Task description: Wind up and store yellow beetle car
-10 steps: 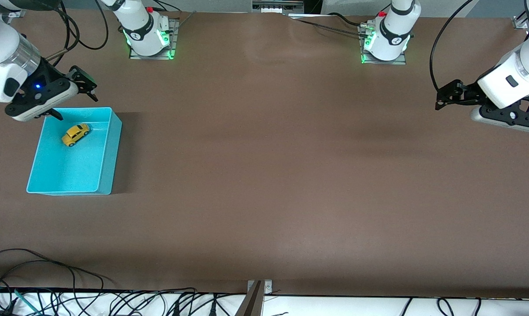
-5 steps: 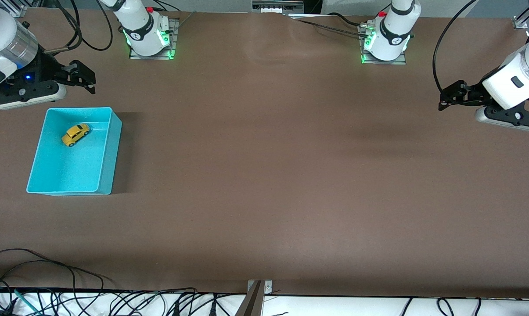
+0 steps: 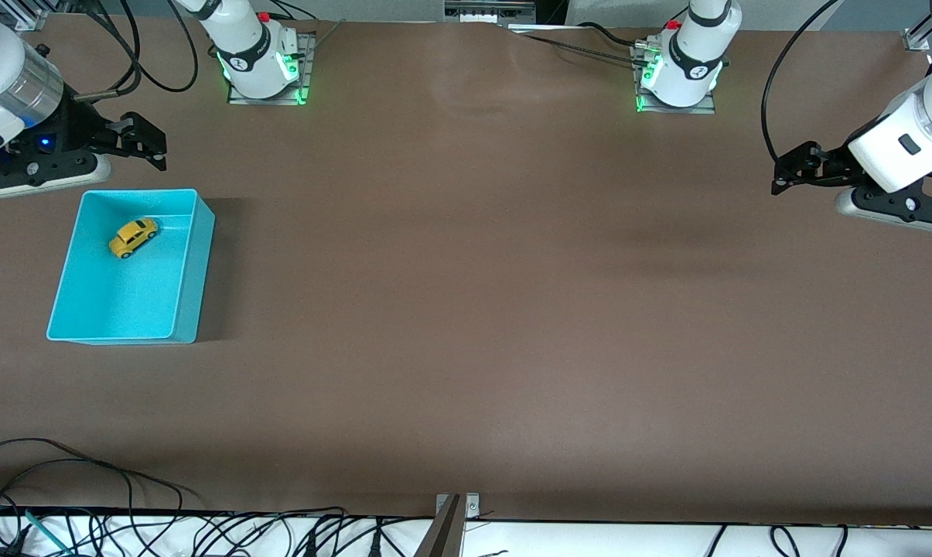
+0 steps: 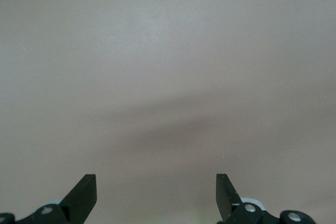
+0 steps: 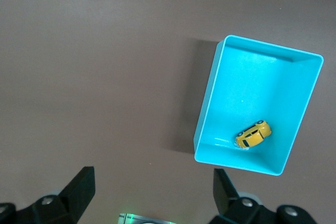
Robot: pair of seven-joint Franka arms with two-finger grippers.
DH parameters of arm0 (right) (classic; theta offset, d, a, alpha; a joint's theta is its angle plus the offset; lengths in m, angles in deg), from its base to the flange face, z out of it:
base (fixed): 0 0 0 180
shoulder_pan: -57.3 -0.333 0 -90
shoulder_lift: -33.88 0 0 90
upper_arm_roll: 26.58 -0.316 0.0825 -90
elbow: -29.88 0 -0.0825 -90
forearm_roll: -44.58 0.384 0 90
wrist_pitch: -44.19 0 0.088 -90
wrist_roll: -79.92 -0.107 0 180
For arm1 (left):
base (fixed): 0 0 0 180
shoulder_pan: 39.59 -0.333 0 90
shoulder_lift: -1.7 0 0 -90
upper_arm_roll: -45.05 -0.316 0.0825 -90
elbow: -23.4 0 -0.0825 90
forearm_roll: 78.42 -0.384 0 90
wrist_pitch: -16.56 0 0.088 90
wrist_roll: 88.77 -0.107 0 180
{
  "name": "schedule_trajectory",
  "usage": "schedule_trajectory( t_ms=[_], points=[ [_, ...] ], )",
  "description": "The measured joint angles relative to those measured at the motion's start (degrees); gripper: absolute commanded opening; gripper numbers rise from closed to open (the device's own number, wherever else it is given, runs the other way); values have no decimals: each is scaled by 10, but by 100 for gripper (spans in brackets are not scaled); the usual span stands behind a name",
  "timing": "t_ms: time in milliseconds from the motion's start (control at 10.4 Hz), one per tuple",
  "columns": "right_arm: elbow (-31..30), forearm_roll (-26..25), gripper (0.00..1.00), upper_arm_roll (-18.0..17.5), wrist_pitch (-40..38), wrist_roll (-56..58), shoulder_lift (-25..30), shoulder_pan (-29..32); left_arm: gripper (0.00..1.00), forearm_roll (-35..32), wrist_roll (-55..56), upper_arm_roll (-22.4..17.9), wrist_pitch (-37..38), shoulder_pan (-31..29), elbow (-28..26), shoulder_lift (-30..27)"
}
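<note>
Your right gripper (image 3: 145, 143) hangs in the air over bare table at the right arm's end, just farther from the front camera than the turquoise bin (image 3: 191, 263); its fingers (image 5: 79, 190) are spread wide apart, holding nothing and touching nothing. Your left gripper (image 3: 790, 166) hovers over the brown table (image 3: 466, 309) at the left arm's end, well apart from the bin, and its fingers (image 4: 84, 195) are likewise spread wide with only bare tabletop between them. The yellow beetle car (image 3: 133, 237) sits on its wheels inside the bin, on the floor of the end farther from the front camera, close to that end wall and angled across the bin. In the right wrist view you see the car (image 5: 253, 134) in the bin (image 5: 207, 108), free of either gripper. You can read no brand, label or writing on the car or the bin.
</note>
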State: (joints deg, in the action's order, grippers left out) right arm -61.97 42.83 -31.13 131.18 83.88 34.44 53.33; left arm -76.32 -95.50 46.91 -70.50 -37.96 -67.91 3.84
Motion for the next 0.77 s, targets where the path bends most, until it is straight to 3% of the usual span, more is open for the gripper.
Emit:
schedule_trajectory(
  t_ms=[769],
  points=[
    [1, 1, 100, 5, -2, -58, 0, 14, 100, 0, 60, 48, 0, 4, 3, 0]
  ],
)
